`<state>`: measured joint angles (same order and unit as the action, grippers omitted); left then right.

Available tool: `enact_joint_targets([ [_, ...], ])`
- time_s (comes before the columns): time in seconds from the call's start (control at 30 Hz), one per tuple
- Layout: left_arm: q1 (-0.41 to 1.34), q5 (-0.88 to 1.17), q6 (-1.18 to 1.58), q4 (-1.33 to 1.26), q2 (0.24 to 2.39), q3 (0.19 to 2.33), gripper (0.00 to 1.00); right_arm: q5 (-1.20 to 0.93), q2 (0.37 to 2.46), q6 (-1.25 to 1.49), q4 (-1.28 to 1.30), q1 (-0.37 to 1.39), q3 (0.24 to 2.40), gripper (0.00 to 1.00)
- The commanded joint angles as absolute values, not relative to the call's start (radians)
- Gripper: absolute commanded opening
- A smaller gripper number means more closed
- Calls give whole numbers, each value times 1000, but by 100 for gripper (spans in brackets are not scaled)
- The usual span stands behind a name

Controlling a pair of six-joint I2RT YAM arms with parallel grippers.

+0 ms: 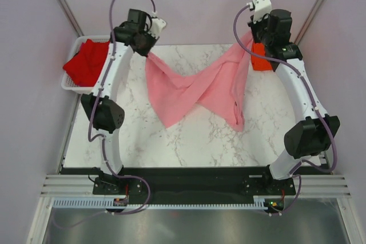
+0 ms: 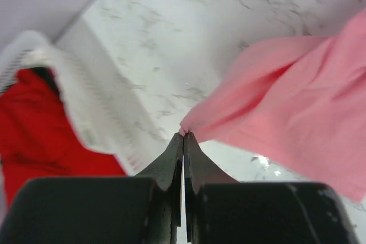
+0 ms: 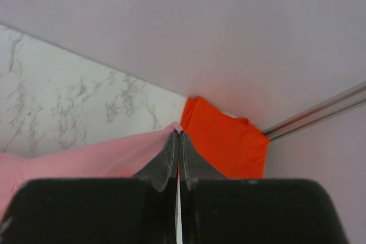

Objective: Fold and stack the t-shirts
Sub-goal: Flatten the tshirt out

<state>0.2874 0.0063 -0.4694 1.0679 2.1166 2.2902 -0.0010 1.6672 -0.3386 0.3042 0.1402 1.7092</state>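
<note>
L gripper (image 2: 183, 136) & R gripper (image 3: 178, 134) tight on pink shirt (image 1: 194, 92), slung between the 2.

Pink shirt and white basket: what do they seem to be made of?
The pink shirt looks like soft, matte cloth, perhaps cotton knit: it drapes in loose folds and shows no shine. The basket looks like stiff white plastic: its wall holds its shape and seems to be mesh, though it is blurred.
</note>
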Motion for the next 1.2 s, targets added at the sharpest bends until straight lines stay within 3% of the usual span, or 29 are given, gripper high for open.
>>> enact_joint_targets([
  [0.0,252,-72,-494,1036,1974,2401,2,74,1632,-469,245,124,1844,0],
  [0.33,235,-110,-525,864,1654,2261,2,172,1405,-523,294,124,1833,0],
  [0.57,235,-69,-502,854,1491,2127,2,-97,1171,-528,544,127,1715,0],
  [0.67,238,-34,-500,856,1419,2015,2,-280,1109,-522,874,126,1700,2],
  [0.73,245,-18,-494,862,1391,1955,2,-393,1068,-474,957,126,1672,0],
  [0.83,256,18,-477,890,1348,1855,2,-384,1019,-397,950,126,1591,0],
  [1.0,256,69,-474,911,1328,1749,2,-302,1081,-359,766,126,1643,0],
  [1.17,255,52,-537,881,1489,1684,2,-250,1219,-321,623,127,1655,0],
])
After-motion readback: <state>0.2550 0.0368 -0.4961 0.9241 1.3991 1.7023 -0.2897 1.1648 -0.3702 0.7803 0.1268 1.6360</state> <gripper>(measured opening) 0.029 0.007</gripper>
